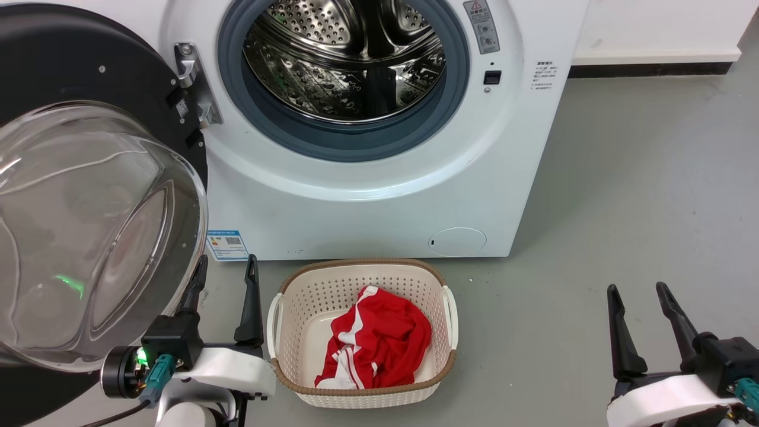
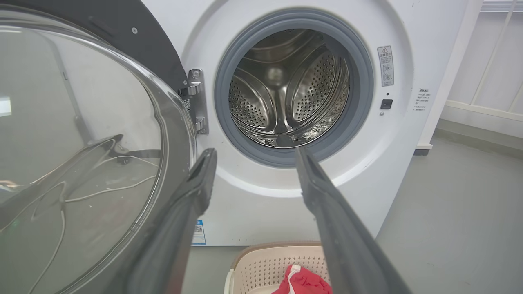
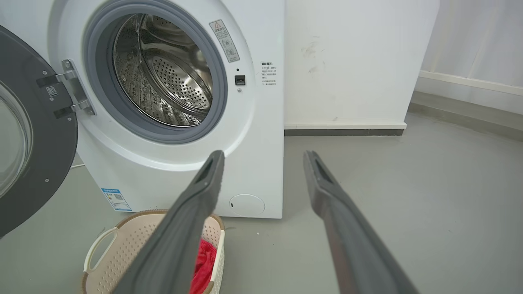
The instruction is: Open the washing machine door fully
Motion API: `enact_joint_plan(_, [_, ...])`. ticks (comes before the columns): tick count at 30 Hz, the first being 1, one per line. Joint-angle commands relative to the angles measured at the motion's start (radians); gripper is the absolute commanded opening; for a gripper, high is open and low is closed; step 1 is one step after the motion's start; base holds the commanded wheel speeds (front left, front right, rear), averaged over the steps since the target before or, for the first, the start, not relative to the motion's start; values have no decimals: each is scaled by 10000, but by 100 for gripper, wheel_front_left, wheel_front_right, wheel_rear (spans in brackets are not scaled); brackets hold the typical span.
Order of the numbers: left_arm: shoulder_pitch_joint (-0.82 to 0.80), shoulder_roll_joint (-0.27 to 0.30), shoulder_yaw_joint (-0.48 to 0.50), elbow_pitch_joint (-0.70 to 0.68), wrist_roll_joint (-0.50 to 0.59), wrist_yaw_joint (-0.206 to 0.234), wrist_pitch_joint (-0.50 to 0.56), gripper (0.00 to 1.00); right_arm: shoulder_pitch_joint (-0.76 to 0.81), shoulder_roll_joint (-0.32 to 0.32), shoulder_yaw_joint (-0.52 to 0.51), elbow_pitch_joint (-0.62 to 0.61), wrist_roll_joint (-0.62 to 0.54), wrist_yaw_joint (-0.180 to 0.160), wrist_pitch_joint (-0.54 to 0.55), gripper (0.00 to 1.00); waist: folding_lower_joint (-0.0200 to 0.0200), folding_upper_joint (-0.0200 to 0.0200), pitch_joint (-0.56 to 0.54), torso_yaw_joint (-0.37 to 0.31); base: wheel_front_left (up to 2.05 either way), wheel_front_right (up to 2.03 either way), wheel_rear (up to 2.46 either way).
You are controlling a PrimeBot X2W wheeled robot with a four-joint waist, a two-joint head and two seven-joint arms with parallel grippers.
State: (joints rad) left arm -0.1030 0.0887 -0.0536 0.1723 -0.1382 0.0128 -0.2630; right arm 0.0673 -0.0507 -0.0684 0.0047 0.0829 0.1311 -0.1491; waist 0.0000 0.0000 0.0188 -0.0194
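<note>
The white washing machine (image 1: 367, 196) stands ahead with its steel drum (image 1: 344, 59) exposed inside a grey-blue ring. Its washing machine door (image 1: 65, 65), a black disc with a bulging clear glass bowl (image 1: 89, 231), is swung out to the left on a metal hinge (image 1: 193, 83). My left gripper (image 1: 225, 270) is open and empty, just right of the glass bowl; in the left wrist view the door (image 2: 81, 143) sits close beside my left gripper (image 2: 255, 157). My right gripper (image 1: 637, 293) is open and empty at the lower right, over bare floor, and looks toward the machine (image 3: 171, 106).
A cream perforated basket (image 1: 362, 391) holding a red and white garment (image 1: 379, 344) sits on the floor in front of the machine, between my arms. A small round white filter cap (image 1: 458, 242) is low on the machine front. Grey floor stretches to the right, bounded by a white wall (image 3: 359, 61).
</note>
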Motion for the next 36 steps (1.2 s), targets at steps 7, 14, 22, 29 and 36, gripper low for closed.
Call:
enact_joint_plan(7, [48, -82, 115, 45, 120, -51, -23, 100, -137, 14, 43, 91, 46, -7, -102, 100, 0, 0, 39, 205, 0, 0, 0])
enact_joint_plan(14, [11, -116, 179, 72, 216, -97, -23, 100, -155, 14, 34, 122, 64, -7, -115, 100, 0, 0, 61, 259, 0, 0, 0])
enact_joint_plan(22, [-5, -117, 221, 100, 278, -125, 0, 0, -78, 0, 31, 130, 31, 0, -86, 0, 0, 0, 64, 261, 0, 0, 0])
enact_joint_plan(29, [-26, -135, 454, 494, -569, -205, 365, 0, -75, 1, 47, 467, 966, 2, 60, 0, 0, 0, 56, 259, 0, 0, 0])
enact_joint_plan(36, [11, -159, 530, 462, -1988, -326, 673, 0, -253, -22, 12, 657, 2398, 1, 304, 0, 0, 0, 44, 255, 0, 0, 0])
